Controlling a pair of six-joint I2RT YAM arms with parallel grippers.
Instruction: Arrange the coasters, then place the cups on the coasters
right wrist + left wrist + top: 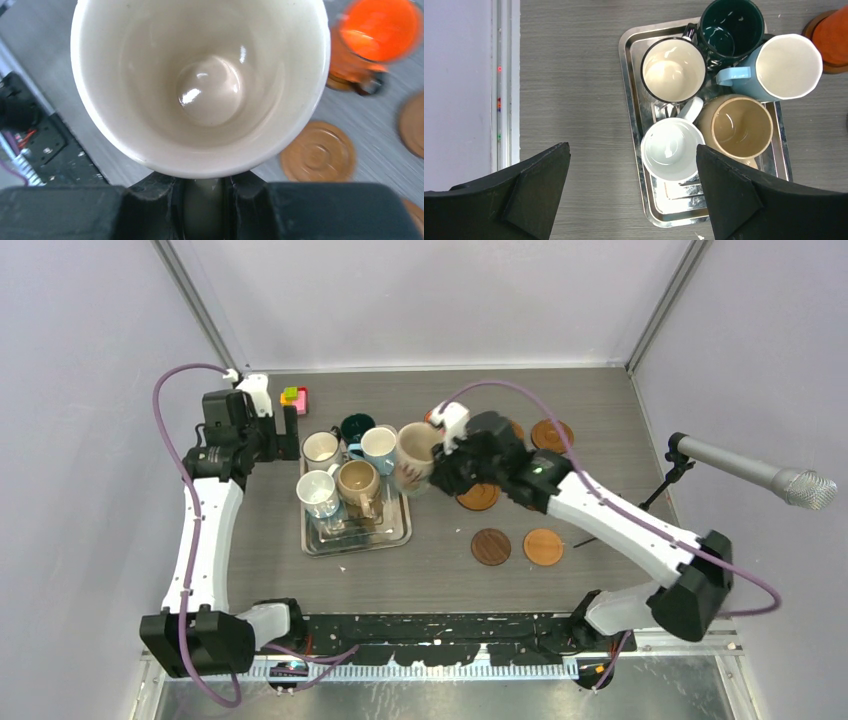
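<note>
Top: right hand (440, 458) clenched on tall cream ceramic mug (413, 455), lifted between silver metal tray (350, 548) and round brown coaster (478, 500). Left wrist: left hand (633, 150) released above tray edge. Right wrist: thin grip; mug may swing, land off-coaster.

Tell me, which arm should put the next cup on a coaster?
Right. The right gripper holds a cream cup, with bare coasters just beside it. The left gripper is open and empty by the tray.
</note>
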